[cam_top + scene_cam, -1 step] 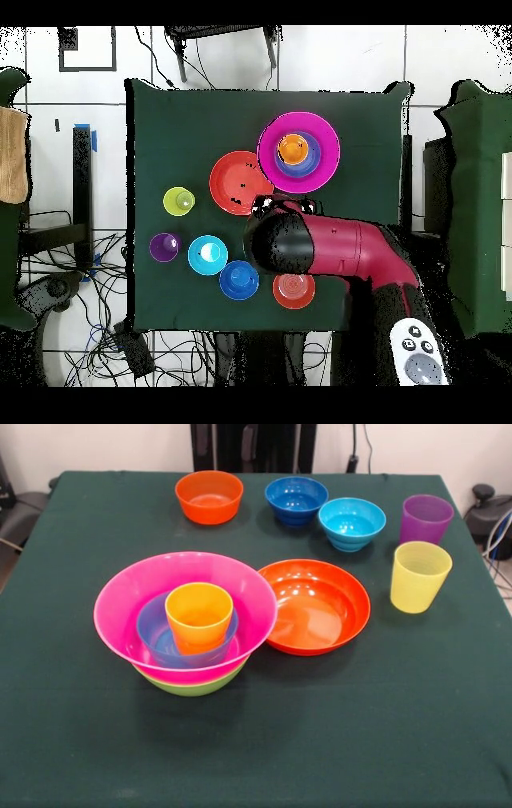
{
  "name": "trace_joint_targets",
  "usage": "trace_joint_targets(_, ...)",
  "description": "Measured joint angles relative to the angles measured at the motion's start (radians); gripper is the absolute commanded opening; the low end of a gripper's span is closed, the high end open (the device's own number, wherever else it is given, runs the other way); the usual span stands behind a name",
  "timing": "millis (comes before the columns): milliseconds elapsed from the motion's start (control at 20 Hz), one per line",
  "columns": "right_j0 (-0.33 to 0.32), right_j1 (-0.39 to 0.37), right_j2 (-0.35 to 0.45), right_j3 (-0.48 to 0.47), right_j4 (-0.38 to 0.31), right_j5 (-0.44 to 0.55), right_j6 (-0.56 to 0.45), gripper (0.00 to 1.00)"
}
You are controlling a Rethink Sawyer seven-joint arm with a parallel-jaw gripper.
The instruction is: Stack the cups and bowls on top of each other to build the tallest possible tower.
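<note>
The tower stands front left: a lime green bowl (192, 685) carries the big pink bowl (112, 604). Inside that sits a small blue bowl (150, 630) with the orange cup (198, 616) upright in it. A shallow orange bowl (316, 606) touches the tower's right side. A yellow cup (420, 576) and a purple cup (426, 518) stand at the right. Along the back are a small orange bowl (210, 496), a dark blue bowl (296, 500) and a cyan bowl (352, 523). The gripper (272, 208) shows only from overhead, high beside the shallow orange bowl (238, 182), holding nothing I can see.
The red and black arm (340, 250) reaches over the table from the lower right of the overhead view, partly covering the small orange bowl (294, 290). A dark green cloth (360, 728) covers the table. Cables lie on the floor around it.
</note>
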Motion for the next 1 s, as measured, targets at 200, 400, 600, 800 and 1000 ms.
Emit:
trace_joint_targets(200, 0.0, 0.022, 0.0, 0.001, -0.01, -0.025, 0.0, 1.0)
trace_joint_targets(400, 0.013, 0.056, -0.003, 0.012, -0.023, -0.1, 0.0, 1.0)
trace_joint_targets(600, 0.024, 0.079, -0.002, 0.037, -0.023, -0.163, 0.0, 1.0)
trace_joint_targets(800, 0.031, 0.099, -0.002, 0.064, -0.023, -0.201, 0.0, 1.0)
trace_joint_targets(1000, 0.031, 0.114, -0.002, 0.086, -0.024, -0.207, 0.0, 1.0)
